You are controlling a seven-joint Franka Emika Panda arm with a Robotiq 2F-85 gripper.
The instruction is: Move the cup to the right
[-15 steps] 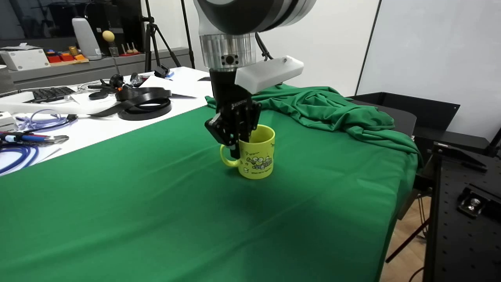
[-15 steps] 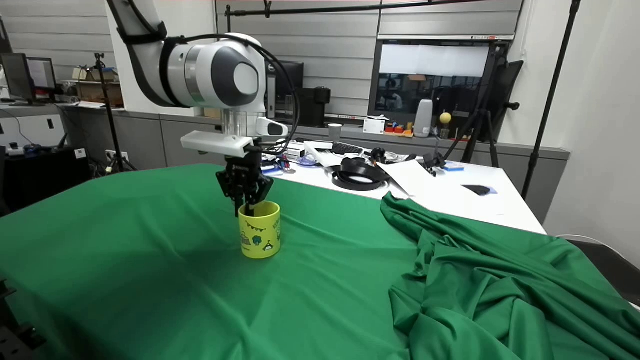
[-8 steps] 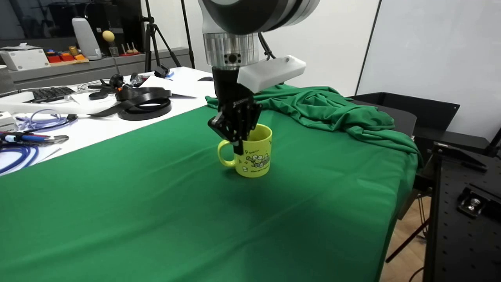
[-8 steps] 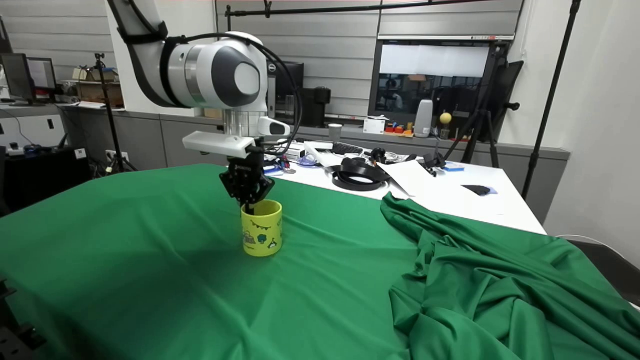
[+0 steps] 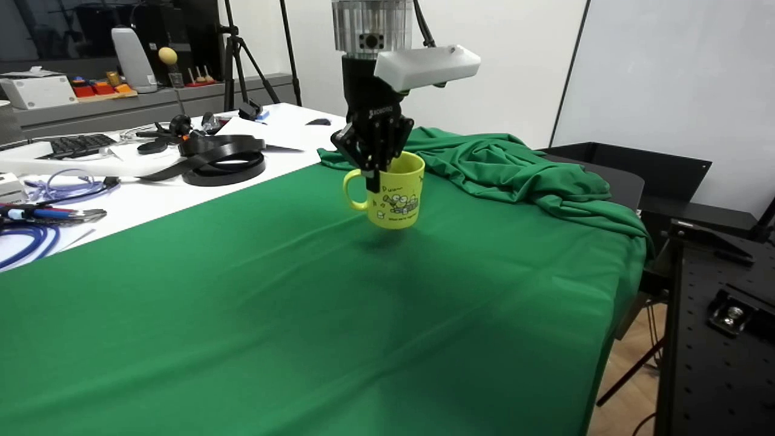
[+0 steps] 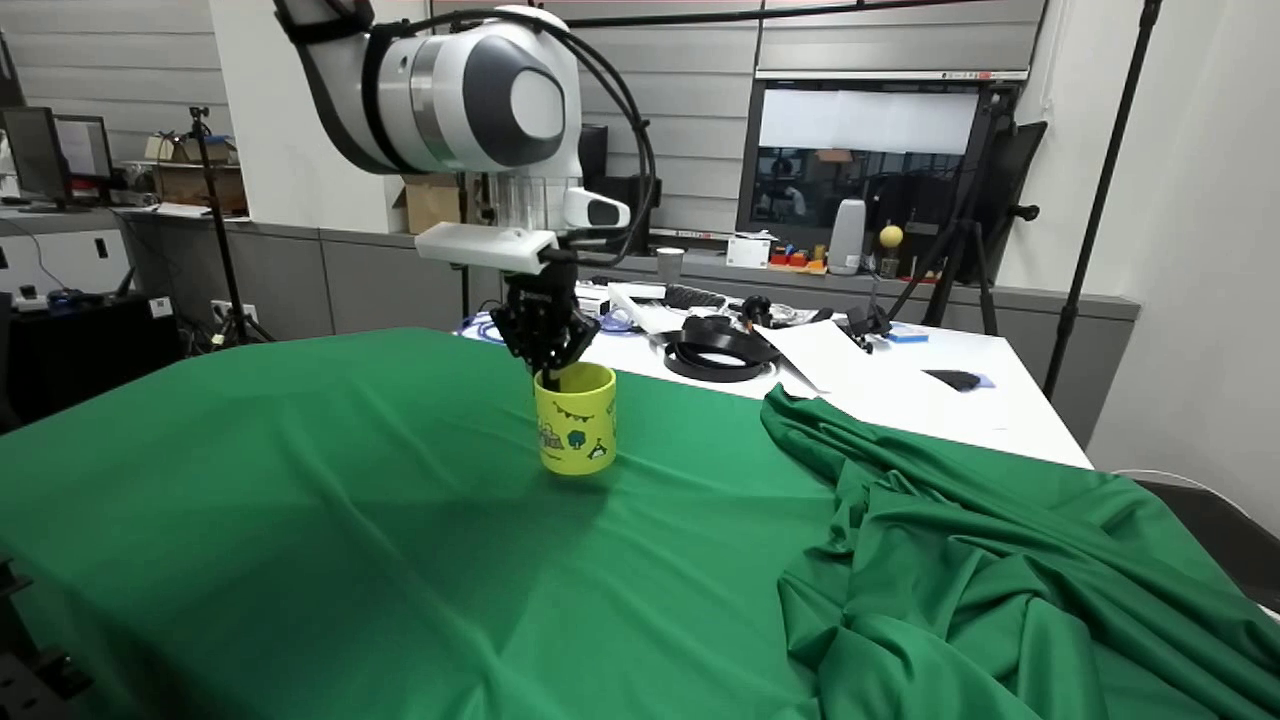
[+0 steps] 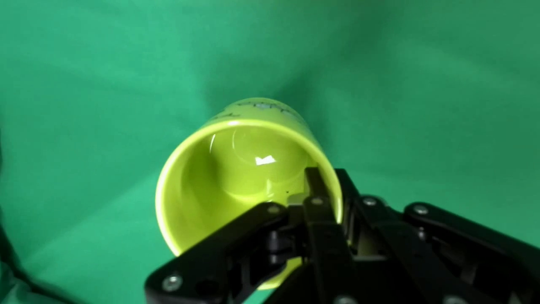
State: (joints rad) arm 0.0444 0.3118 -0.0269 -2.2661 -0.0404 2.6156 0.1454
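In an exterior view, the jaws grip the yellow-green cup by its rim, near centre, above the green cloth; white tabletop and a black strap show left, a tripod upper left, pale wall upper right.

The place looks like a lab with office furnishings: a robot arm, cables strapped along it, hangs over a cloth, and in an exterior view a plate with rows of holes stands beside that cloth. A table strewn with a keyboard, tangled cords and paper shows in both exterior views. Farther back, in an exterior view, are monitors, cabinets, tripods and a window, while a long pole crosses the top of that view.
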